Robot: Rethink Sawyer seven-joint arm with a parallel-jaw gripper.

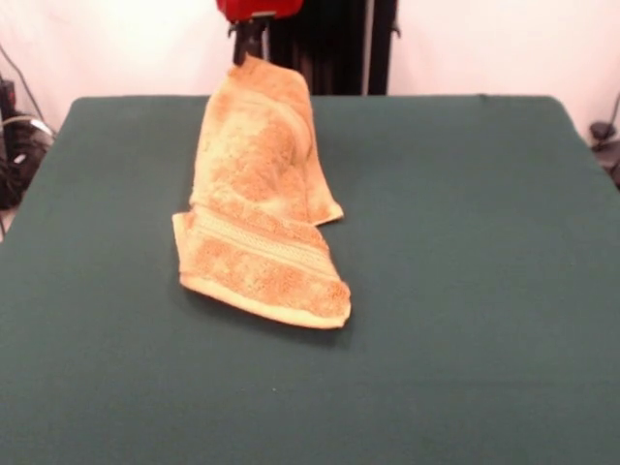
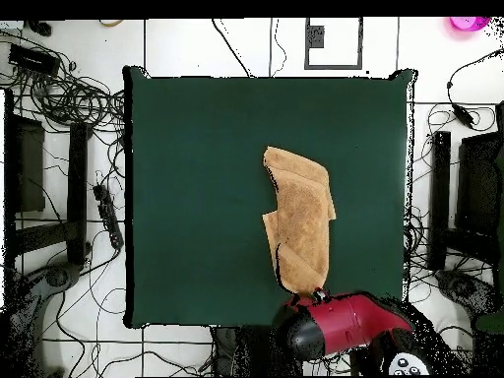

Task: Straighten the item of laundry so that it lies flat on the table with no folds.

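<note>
The orange-tan towel (image 1: 260,194) lies folded lengthwise on the dark green table (image 1: 465,242), left of centre. Its near end with the woven band rests flat. Its far end is lifted off the table and hangs from my gripper (image 1: 249,46), which is shut on the towel's top tip below the red arm. In the overhead view the towel (image 2: 298,217) runs as a narrow folded strip from the table's (image 2: 197,177) middle toward the robot's edge. There the gripper (image 2: 317,293) holds its end, partly hidden under the red arm.
The black pedestal (image 1: 334,44) stands behind the table's far edge. Cables (image 2: 69,94) and black equipment (image 2: 30,167) lie on the floor at the left, and dark gear (image 2: 472,197) stands at the right.
</note>
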